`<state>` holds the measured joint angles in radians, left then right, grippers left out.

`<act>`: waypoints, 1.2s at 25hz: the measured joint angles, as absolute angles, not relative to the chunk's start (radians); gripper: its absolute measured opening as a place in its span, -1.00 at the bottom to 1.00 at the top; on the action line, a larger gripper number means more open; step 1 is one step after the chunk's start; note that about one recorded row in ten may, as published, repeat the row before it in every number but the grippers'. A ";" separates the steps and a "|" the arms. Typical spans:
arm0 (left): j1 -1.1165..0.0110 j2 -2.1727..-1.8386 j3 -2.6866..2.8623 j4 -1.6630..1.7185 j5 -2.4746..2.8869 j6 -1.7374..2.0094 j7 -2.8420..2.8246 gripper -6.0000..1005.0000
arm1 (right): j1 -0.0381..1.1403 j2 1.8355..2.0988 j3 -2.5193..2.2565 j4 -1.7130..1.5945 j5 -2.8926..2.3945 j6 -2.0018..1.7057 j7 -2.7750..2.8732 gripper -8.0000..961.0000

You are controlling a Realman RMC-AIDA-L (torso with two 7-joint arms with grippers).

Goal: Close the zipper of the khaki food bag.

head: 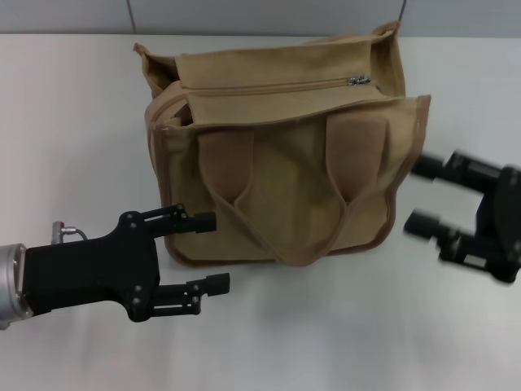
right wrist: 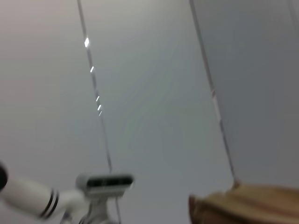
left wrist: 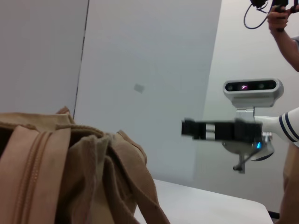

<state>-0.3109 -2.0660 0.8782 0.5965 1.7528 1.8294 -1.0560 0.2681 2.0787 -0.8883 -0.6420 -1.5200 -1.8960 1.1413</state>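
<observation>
The khaki food bag [head: 285,191] stands upright on the white table [head: 73,122], handles hanging down its front. Its zipper [head: 269,88] runs along the top panel, with the silver pull tab [head: 358,81] near the right end. The bag's left end gapes a little. My left gripper [head: 209,252] is open at the bag's lower left front corner, one finger close to the fabric. My right gripper [head: 425,194] is open just right of the bag, apart from it and blurred. The bag also shows in the left wrist view [left wrist: 70,177] and the right wrist view [right wrist: 243,207].
The table's far edge meets a grey wall [head: 244,16] right behind the bag. In the left wrist view the right arm's gripper [left wrist: 219,130] and a person's arm [left wrist: 285,32] show beyond the bag.
</observation>
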 joint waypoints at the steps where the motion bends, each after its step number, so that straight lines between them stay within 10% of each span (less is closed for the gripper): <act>1: -0.313 -2.066 0.882 0.595 1.753 1.827 -1.056 0.56 | 0.268 2.079 -0.887 -0.637 -1.546 -1.896 1.116 0.46; 30: -0.323 -2.068 0.886 0.569 1.753 1.889 -1.051 0.56 | 0.265 2.080 -0.897 -0.526 -1.666 -1.911 0.989 0.46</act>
